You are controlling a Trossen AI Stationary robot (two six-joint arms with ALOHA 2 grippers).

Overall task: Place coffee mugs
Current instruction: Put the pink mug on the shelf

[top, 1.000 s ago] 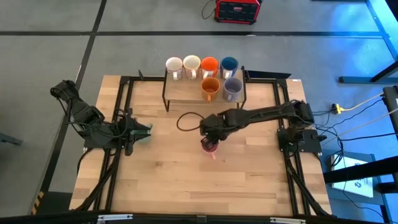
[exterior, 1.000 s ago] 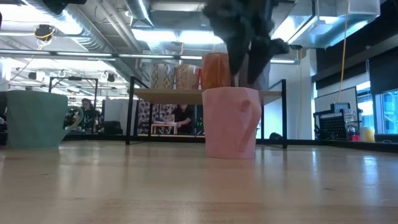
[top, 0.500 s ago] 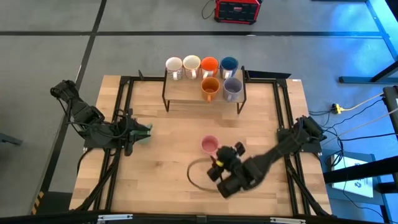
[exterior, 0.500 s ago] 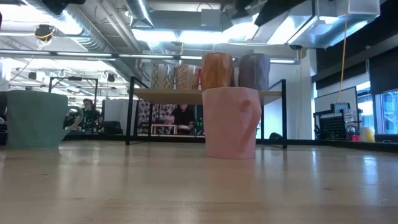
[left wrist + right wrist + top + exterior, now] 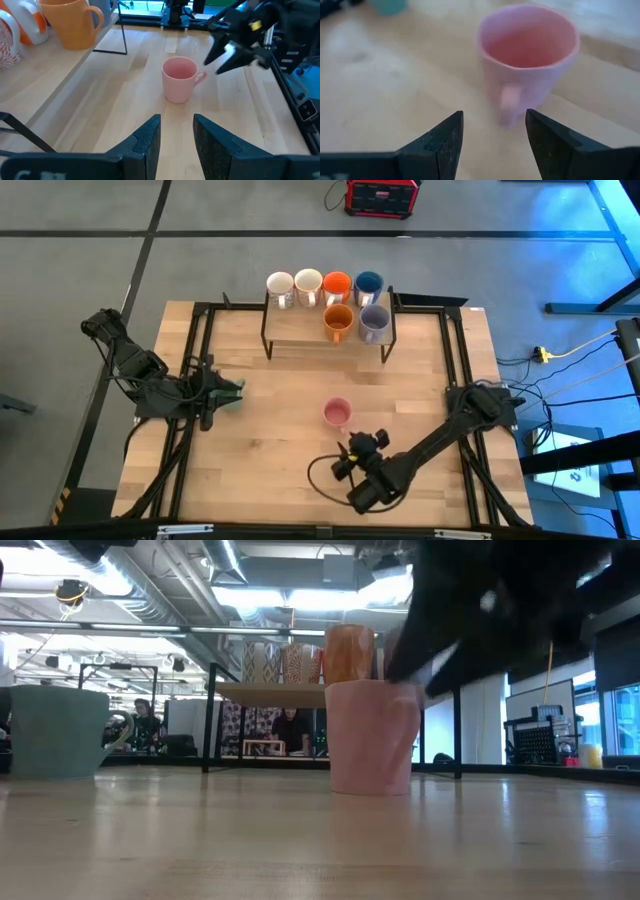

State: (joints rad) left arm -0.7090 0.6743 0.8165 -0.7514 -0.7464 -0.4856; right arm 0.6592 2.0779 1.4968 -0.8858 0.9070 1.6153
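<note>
Grey floor (image 5: pixel 90 270) with dark seams, red box (image 5: pixel 381 195) beyond the bench's far edge; ceiling ducts (image 5: pixel 180 585), bright strip lights (image 5: pixel 265 598).

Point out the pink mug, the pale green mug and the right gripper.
pink mug (image 5: pixel 337 413): high view, on its open rim.
pale green mug (image 5: pixel 57 732): low view, on its side wall.
right gripper (image 5: pixel 493 131): right wrist view, midway between its open fingertips.
</note>
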